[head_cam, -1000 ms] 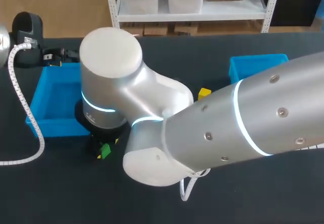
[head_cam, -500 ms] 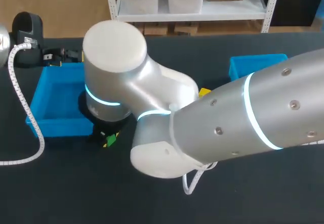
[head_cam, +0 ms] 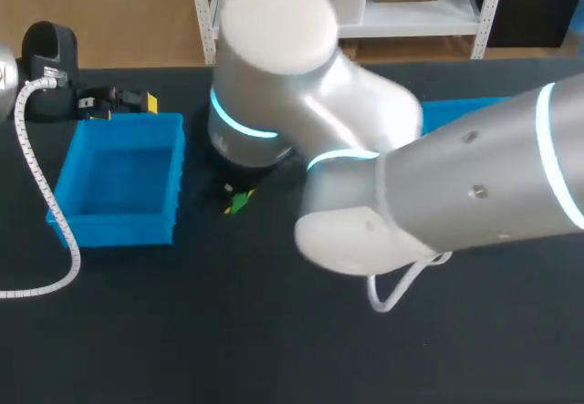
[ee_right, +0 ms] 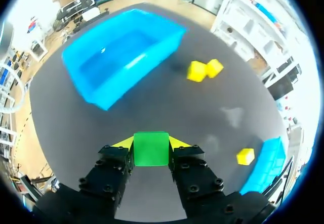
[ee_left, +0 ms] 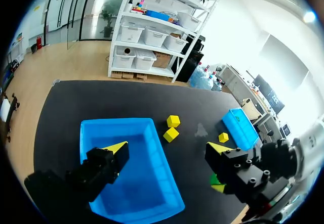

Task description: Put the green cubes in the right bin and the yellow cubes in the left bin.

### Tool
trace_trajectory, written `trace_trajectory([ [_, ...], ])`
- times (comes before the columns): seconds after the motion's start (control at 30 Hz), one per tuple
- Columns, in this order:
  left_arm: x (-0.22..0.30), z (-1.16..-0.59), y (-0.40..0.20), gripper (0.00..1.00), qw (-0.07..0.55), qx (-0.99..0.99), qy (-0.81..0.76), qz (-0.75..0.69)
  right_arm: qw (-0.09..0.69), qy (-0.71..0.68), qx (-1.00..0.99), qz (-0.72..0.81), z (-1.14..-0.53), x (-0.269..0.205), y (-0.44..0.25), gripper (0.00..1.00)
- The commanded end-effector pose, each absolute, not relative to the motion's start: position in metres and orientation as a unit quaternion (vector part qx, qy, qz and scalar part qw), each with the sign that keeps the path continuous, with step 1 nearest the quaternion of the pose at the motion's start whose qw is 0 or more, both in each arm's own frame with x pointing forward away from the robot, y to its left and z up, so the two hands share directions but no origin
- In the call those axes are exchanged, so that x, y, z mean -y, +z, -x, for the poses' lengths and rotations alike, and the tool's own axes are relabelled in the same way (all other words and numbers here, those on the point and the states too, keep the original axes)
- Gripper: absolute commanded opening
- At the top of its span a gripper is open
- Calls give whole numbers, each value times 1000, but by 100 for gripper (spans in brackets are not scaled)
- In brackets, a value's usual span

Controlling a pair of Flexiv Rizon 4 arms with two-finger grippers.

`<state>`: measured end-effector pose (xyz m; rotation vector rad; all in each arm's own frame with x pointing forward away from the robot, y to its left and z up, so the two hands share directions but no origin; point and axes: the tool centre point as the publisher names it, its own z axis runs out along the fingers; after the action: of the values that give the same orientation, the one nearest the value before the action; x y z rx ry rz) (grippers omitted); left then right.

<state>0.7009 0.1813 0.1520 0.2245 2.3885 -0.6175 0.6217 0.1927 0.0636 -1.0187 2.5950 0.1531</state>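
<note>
A green cube [ee_right: 151,149] sits clamped between the yellow-tipped fingers of my right gripper [ee_right: 151,144], held off the dark table. In the head view this cube [head_cam: 238,202] hangs just right of the left blue bin [head_cam: 119,212], under my right arm. Two yellow cubes [ee_right: 196,71] lie together ahead of it, and a third [ee_right: 245,156] rests beside the right blue bin [ee_right: 268,166]. My left gripper [ee_left: 167,147] is open above the empty left bin [ee_left: 96,133], at its far edge [head_cam: 128,103]. The arm hides the yellow cubes in the head view.
A white coiled cable [head_cam: 41,185] runs down the table's left side past the left bin. My black left gripper is at the far left corner. My bulky right arm [head_cam: 383,176] spans the table's middle, with only a strip of the right bin [head_cam: 461,109] showing.
My right gripper shut on the green cube in front of the left bin and carried it up and to the right. The left arm stayed still.
</note>
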Motion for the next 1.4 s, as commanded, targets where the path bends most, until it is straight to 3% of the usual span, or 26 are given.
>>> trace_trajectory([
  [0.03, -183, -700, 150, 100, 329, -909, -240, -87, 218, 60, -910, 347, -628, -159, 87, 0],
  [0.47, -183, -700, 150, 100, 329, -909, -240, -87, 307, -14, -909, 280, -686, -62, 136, 0],
  [1.03, -183, -700, 150, 100, 329, -909, -240, -87, 290, -54, -947, 131, -741, 111, 134, 0],
  [1.4, -183, -700, 150, 100, 329, -909, -240, -87, 249, -60, -965, 62, -742, 168, 93, 0],
])
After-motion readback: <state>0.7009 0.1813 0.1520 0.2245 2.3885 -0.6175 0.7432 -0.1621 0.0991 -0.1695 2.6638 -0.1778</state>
